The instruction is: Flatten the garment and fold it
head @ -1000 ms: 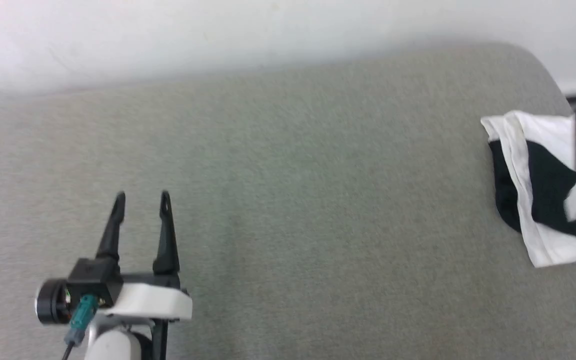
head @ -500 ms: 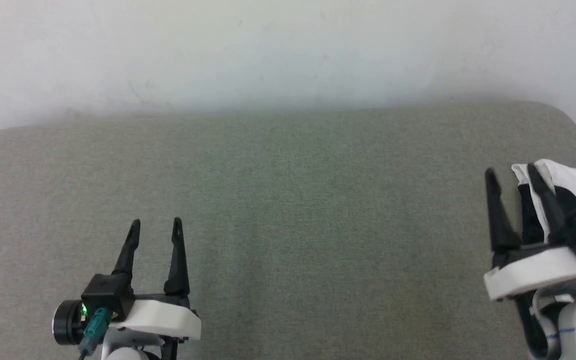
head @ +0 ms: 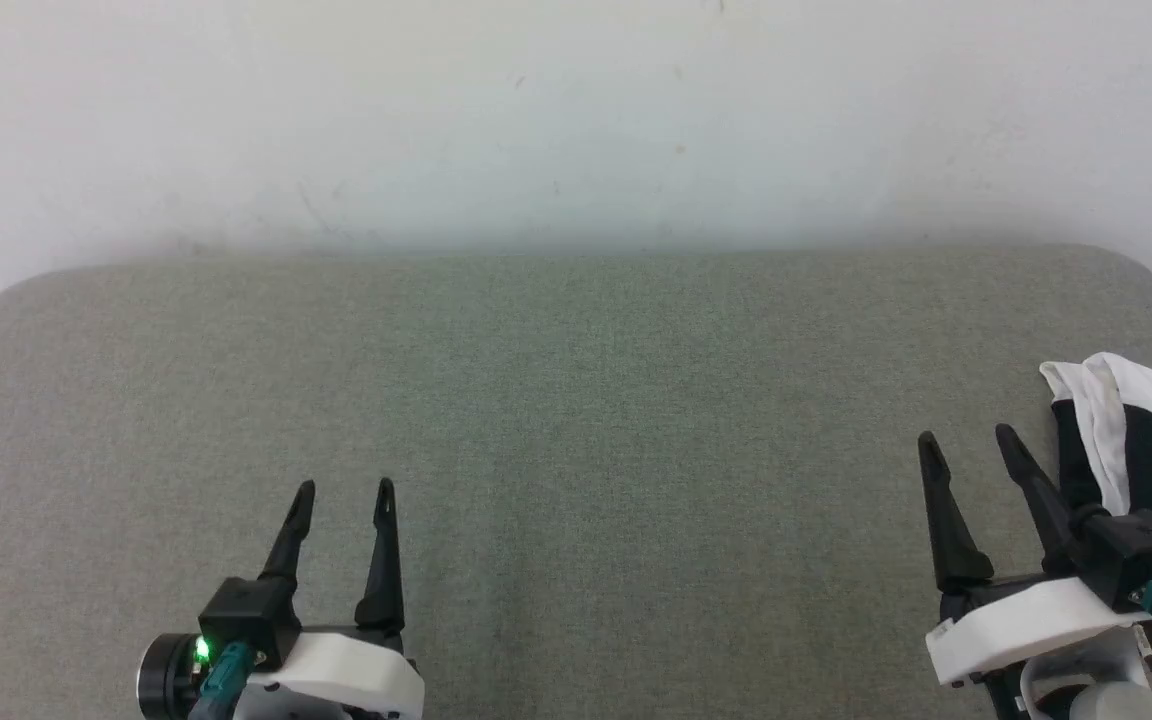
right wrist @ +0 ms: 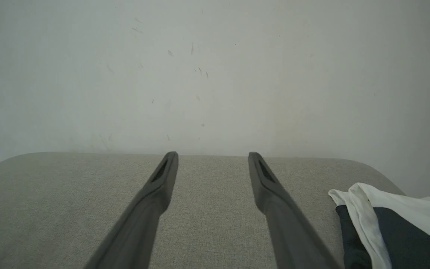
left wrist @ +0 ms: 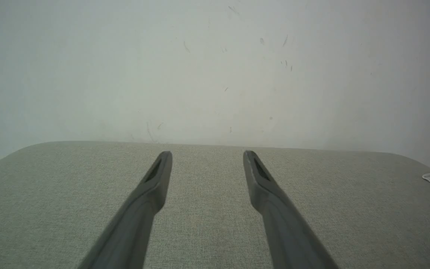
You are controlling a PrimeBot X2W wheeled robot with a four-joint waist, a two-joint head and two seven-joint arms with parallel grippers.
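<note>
We judge that nearly all the work is done: the garment [head: 1151, 425] lies at the right end of the grey padded surface [head: 576, 400], flattened and folded, and our left gripper [head: 344, 490] and right gripper [head: 966, 437] hover over that surface, both open and empty.

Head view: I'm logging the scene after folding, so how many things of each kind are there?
Garment: 1
Grippers: 2, the left gripper and the right gripper, both open
Grey padded surface: 1
Total: 4
</note>
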